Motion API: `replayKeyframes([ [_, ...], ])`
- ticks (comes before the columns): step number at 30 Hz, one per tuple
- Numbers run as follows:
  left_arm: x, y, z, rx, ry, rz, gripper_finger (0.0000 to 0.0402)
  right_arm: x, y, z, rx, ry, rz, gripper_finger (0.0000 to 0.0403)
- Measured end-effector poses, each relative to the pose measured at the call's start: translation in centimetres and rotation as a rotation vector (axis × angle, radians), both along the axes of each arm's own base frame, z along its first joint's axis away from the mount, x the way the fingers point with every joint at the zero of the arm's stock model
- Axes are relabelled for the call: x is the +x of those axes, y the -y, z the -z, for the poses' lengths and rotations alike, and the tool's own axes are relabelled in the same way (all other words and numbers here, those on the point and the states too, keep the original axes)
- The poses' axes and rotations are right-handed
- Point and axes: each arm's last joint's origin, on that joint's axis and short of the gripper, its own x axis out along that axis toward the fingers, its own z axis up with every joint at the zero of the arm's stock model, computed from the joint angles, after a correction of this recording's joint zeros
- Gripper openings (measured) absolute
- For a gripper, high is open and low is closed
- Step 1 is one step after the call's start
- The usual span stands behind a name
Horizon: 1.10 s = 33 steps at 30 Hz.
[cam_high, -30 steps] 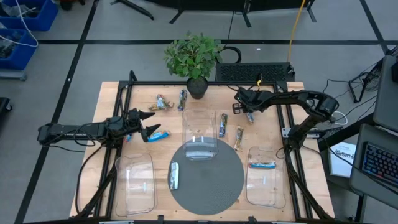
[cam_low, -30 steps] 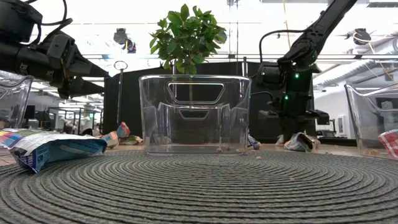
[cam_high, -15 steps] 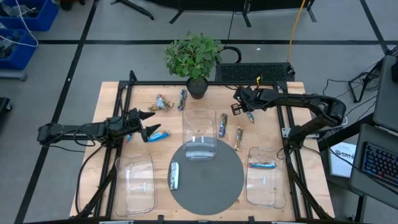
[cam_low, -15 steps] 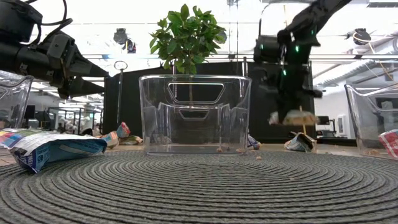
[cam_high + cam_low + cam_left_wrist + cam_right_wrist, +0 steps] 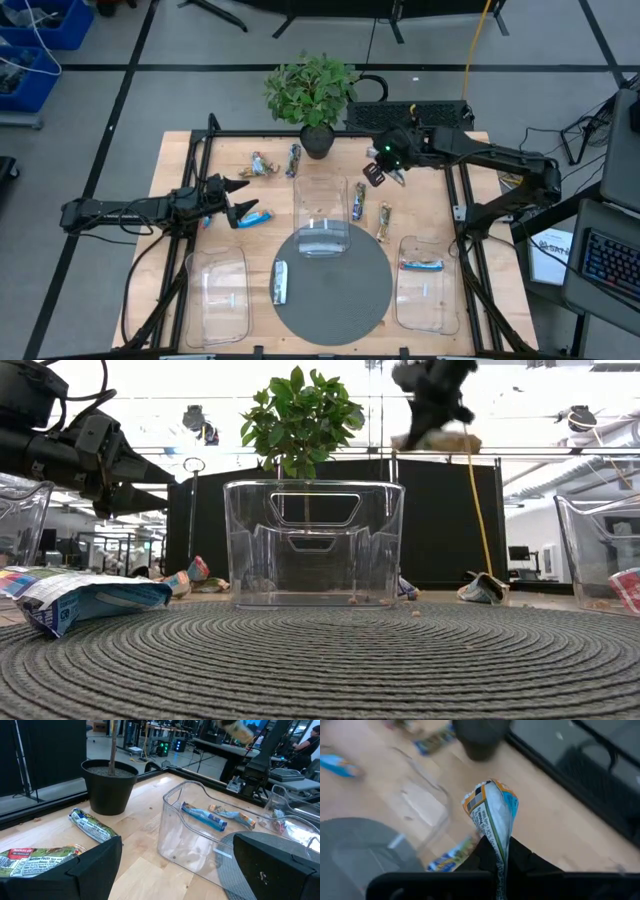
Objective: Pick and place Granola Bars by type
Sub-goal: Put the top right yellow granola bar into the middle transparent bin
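High view shows the right gripper [image 5: 375, 172] up in the air over the back part of the table [image 5: 440, 215], nearer the right edge than the left. Is shut tight on a granola bar [image 5: 492, 815] with a white, blue and orange wrapper. Holds it around the middle, with an end sticking out on each side of the fingers. Looks about flat in the low view, high above everything else.

Next comes the drop, probably. Closest is the middle tray [image 5: 298, 200], just to the left of the gripper and a bit toward the front edge. Farther off, by the front right corner, sits the right tray [image 5: 402, 290] with one bar already in it. Can't tell yet which tray fits this kind.

Left gripper [image 5: 238, 200] waits near the left edge with fingers wide open, holding nothing, just beside a blue bar [image 5: 253, 216]. Is far from the lifted bar, so looks like a job for the right arm.
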Motion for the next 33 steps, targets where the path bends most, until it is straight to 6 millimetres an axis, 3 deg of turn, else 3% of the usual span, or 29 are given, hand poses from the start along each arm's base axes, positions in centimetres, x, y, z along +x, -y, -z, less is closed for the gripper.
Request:
replayKeyframes([
  [8,0.0,0.0,0.0,0.0,0.0,0.0,0.0379,1.8,-3.1,-4.1,-0.108,0.048,-0.259,0.0],
  [15,0.0,0.0,0.0,0.0,0.0,0.0,0.0379,3.6,-5.9,-5.5,-0.204,0.127,-0.498,0.0],
  [20,0.0,0.0,0.0,0.0,0.0,0.0,0.0379,5.7,-7.0,-4.6,-0.17,0.159,-0.596,0.0],
  [33,0.0,0.0,0.0,0.0,0.0,0.0,0.0379,11.0,-8.8,0.7,-0.143,0.054,-0.731,0.0],
])
